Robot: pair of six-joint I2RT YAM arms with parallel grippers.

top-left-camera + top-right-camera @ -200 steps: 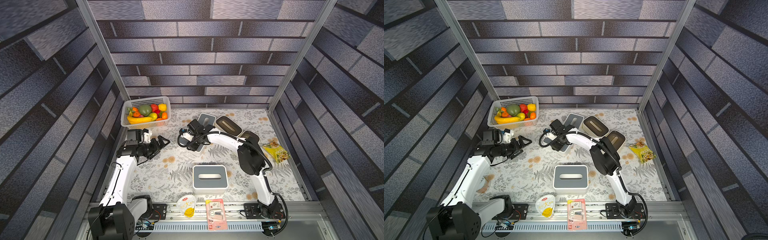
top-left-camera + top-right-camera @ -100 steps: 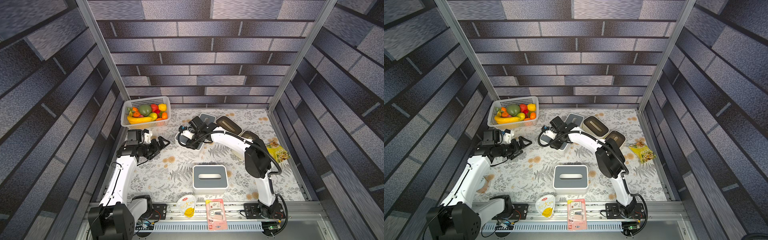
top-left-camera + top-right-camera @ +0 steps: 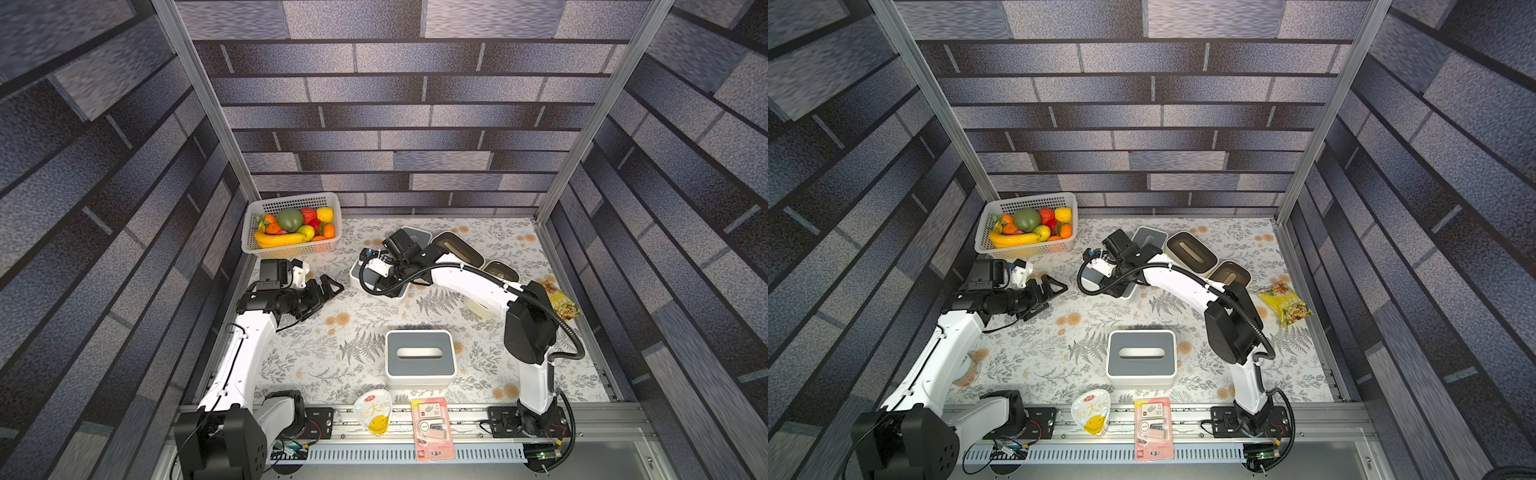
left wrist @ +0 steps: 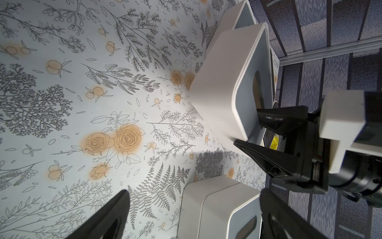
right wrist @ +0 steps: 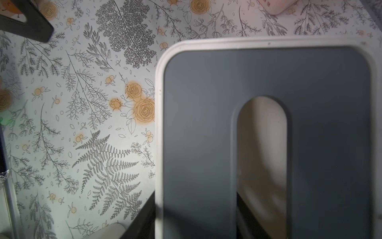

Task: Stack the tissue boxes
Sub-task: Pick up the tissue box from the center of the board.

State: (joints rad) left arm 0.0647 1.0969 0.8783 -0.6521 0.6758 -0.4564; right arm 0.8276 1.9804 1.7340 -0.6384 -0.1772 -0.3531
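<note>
right end effector (image 4: 247, 126): clamped on one grey-lidded tissue box

1. Grip. The right end effector is closed on the held tissue box (image 4: 223, 78). One finger (image 4: 279, 114) reaches in through the oval slot of the lid and its mate lies outside the white wall, so the wall is pinched between them. The box hangs tilted directly under the wrist. It clears the worktop (image 3: 357, 328).

2. left end effector (image 3: 329, 286). Jaws spread wide, nothing between them. It sits near the held box, on the side away from the right arm, pointing at it without touching.

3. Other tissue boxes, placed from the right end effector.
- rear grey-lidded box (image 3: 417, 237): just behind it, toward the back wall, partly covered by the wrist.
- nearer dark brown box (image 3: 457, 248): beside the rear box, along the far side of the forearm.
- farther dark brown box (image 3: 500, 270): next in that row, half hidden by the arm.
- front tissue box (image 3: 419, 357): well apart, toward the robot's base, flat on the worktop, slot up.

4. fruit basket (image 3: 291, 249): beyond the left end effector, in the back corner.
</note>
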